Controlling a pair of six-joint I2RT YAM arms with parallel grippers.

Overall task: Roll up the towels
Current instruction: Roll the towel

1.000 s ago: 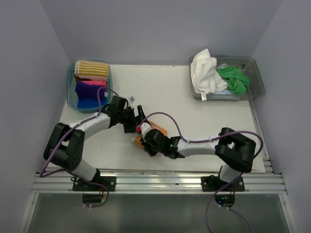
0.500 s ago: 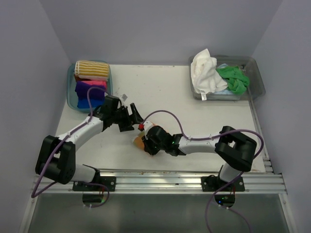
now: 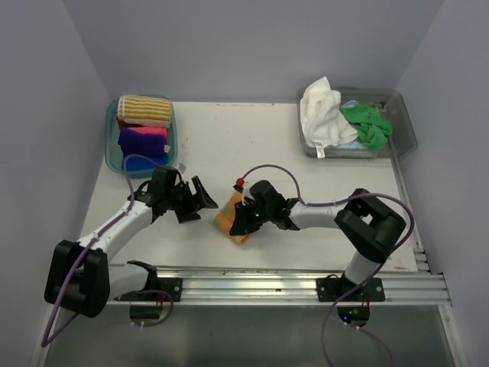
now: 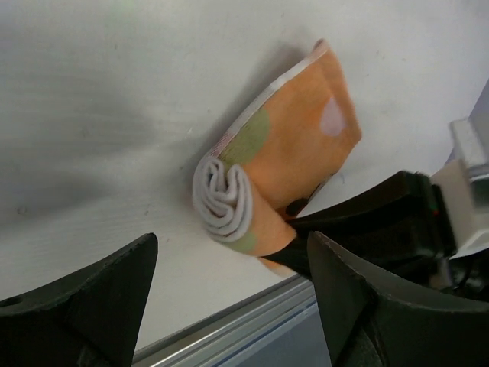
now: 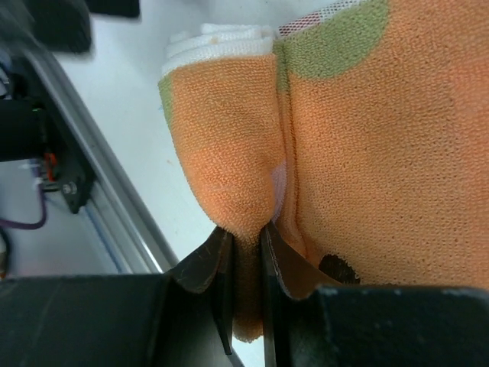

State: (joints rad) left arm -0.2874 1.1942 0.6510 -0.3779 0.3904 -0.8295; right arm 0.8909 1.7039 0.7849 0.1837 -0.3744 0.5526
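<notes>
Orange terry, spotted green and backed in white: that was the orange towel, lying partly rolled on the tabletop near the front rail. The right hand was pinched narrow on one end of the roll, most likely so the coil could not spring loose. The left hand stood wide and empty just beside the spiral end, touching nothing, probably giving room or waiting to steady it. Neat rolls, the striped towel on top, sat packed in the left tub. The white towel and green towel lay crumpled in the right tub, work yet to come, I'd say.
</notes>
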